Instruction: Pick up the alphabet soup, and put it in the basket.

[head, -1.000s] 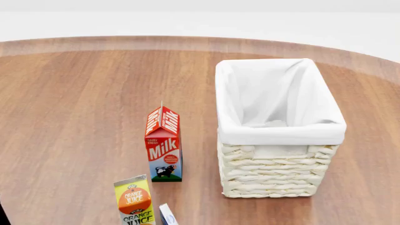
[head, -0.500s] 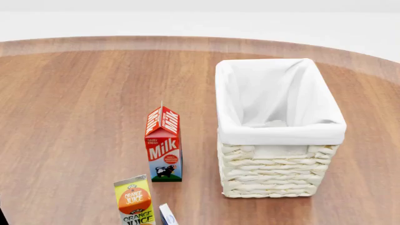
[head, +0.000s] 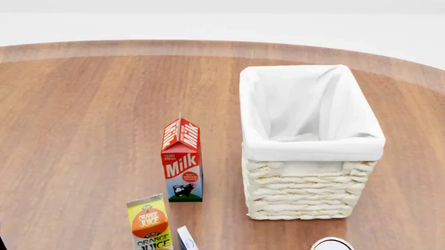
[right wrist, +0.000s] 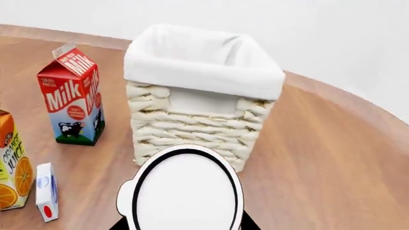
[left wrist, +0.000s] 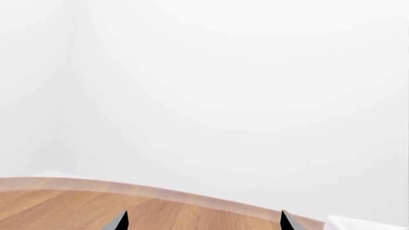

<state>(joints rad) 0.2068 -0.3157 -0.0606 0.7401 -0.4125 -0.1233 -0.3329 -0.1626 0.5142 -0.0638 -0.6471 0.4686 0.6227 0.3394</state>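
The soup (right wrist: 184, 191) shows in the right wrist view as a round white top ringed in black, close under the camera and just in front of the basket (right wrist: 198, 129); its label cannot be seen. Dark bits of the right hand (right wrist: 184, 225) peek out on either side below the can, so the hand looks clamped on it, though the fingers themselves are mostly hidden. In the head view the same can top (head: 332, 244) pokes in at the lower edge, near the basket's front wall (head: 303, 190) and to the robot's right of the cartons.

The basket stands upright on the wooden counter (head: 83, 130), woven cream wicker with a white cloth folded over its rim.

Beside it, apart from its left side, stands a red carton (head: 182, 161) that reads "Milk" in white, with "DAIRY FRESH" above, a red round badge too small to read, and a cow on a blue-and-green panel. Nearer the robot is a yellow carton (head: 149, 224) lettered "ORANGE JUICE" on an orange disc and again below. Just beside it sits a small white-and-blue box (head: 186, 239); its print is unreadable.

The left wrist view shows only two dark fingertips (left wrist: 118, 221) of the left hand (left wrist: 203, 223), spread well apart over the counter edge, holding nothing.
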